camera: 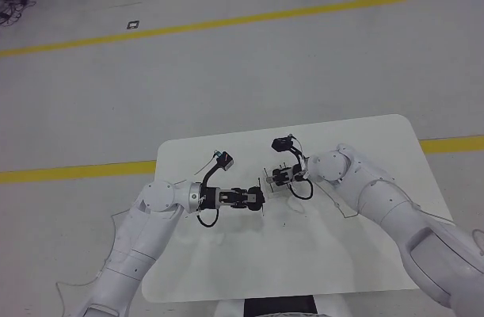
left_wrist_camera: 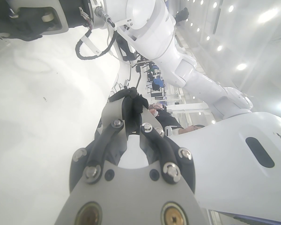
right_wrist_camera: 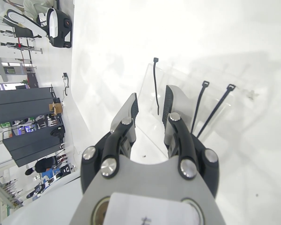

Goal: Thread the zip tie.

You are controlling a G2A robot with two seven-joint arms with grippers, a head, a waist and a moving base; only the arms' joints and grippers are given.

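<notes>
Closely paired on the white table (camera: 368, 253), the two grippers sit by a clear holder of black zip ties.

From above, the left gripper (camera: 256, 198) lies at about 9 o'clock from the table's middle and points toward 3 o'clock. The right gripper (camera: 275, 178) is just beside it, at its 1 o'clock. The right gripper (right_wrist_camera: 152, 92) has its fingers spread apart, and one zip tie (right_wrist_camera: 155, 85) in the clear holder (right_wrist_camera: 175, 76) shows in the gap between them, head end away from the wrist. Whether it touches a finger cannot be told. Two more zip ties (right_wrist_camera: 200, 104) lean in the same holder just past one finger. The left gripper (left_wrist_camera: 131, 97) has its fingers pressed together; whether they pinch anything cannot be told.
</notes>
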